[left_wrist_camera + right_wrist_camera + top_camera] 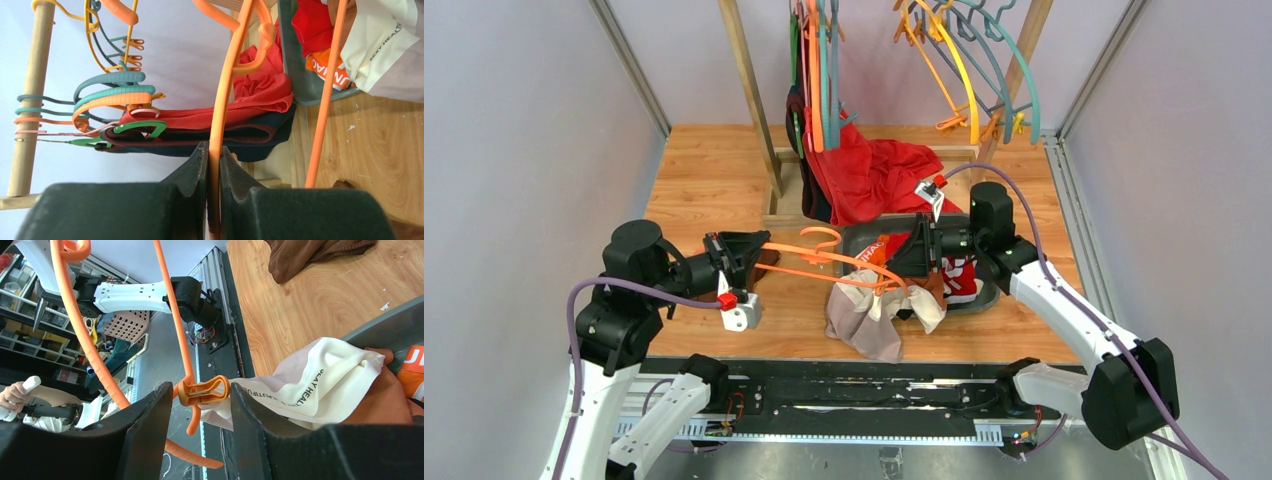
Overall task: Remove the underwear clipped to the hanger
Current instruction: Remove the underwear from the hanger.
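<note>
behind the hanger (216,125), red cloth (265,95)

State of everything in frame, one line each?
left claw: shut on orange hanger
right claw: open, straddling orange clip
orange hanger: gripped, lifted
orange clip: closed on pale brief
pale brief: clipped, hanging from hanger
grey tray: holds a red brief

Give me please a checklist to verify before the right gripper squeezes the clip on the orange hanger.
1. Left gripper shut on the orange hanger: ok.
2. Right gripper open: ok.
3. Clip sits between the right fingers: ok.
4. Clip grips the pale underwear: ok.
5. Fingers aligned with the clip's handle ends: cannot tell.
</note>
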